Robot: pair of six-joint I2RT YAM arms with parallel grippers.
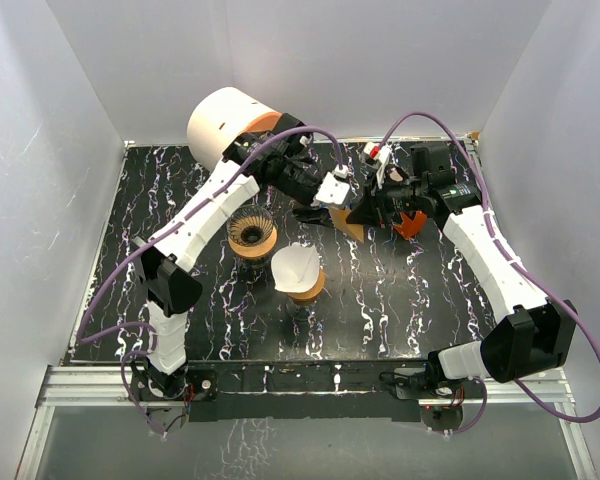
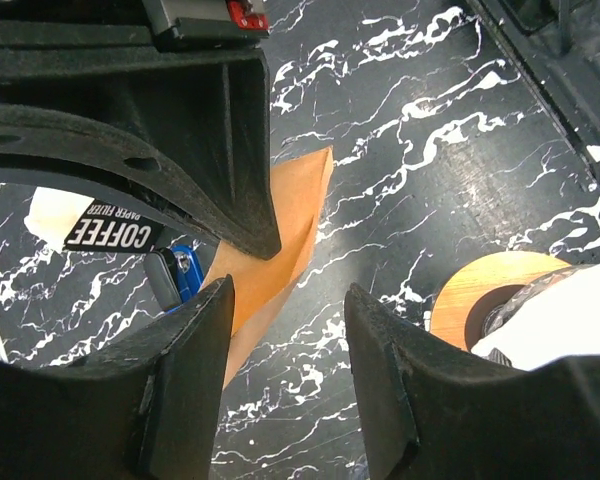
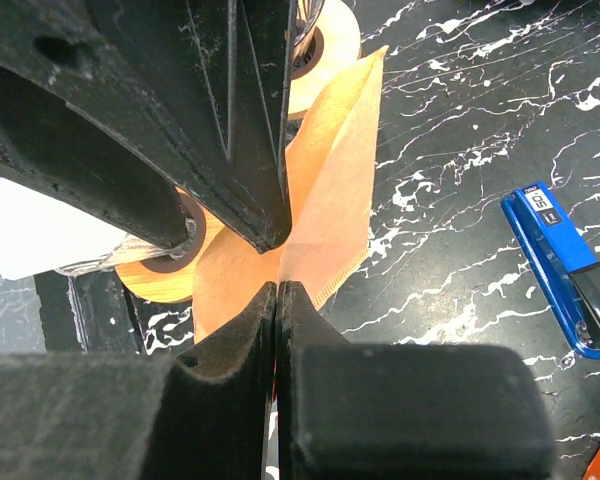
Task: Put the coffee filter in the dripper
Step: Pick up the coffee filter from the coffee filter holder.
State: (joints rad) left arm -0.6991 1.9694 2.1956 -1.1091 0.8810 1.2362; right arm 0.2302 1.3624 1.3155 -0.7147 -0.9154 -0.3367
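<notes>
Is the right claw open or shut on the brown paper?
Shut. The right claw pinches the edge of the brown paper, jaws pressed together with no gap.

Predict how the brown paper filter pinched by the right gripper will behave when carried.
Probably floppy: the brown filter is a thin sheet fanning from one pinch in the right gripper. Likely light, so it may sway. Its crease suggests it crumples easily.

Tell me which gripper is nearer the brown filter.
Right. The right gripper is shut on the brown filter, pinching its edge. The left gripper hangs open just above it, gripping nothing.
</notes>
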